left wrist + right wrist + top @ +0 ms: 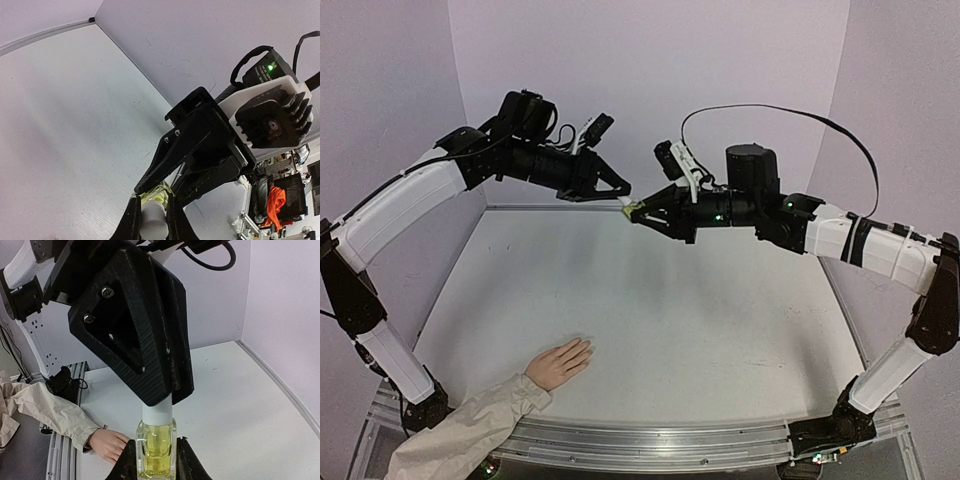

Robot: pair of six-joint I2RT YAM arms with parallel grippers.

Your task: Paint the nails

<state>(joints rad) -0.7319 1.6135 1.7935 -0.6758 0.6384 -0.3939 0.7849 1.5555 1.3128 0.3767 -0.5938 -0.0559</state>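
Lying flat on the near left of the desk [720, 300], the nails [585, 347] tip a pale mannequin arm [505, 408], too small to make out singly. I judge them rigid and slick, best touched lightly with a brush and never gripped. Well apart from them, high over the far middle, my right hand [156, 462] is closed on the yellow-green bottle [156, 440]. My left hand [151, 222] pinches its white cap [158, 412]. It looks light but breakable.
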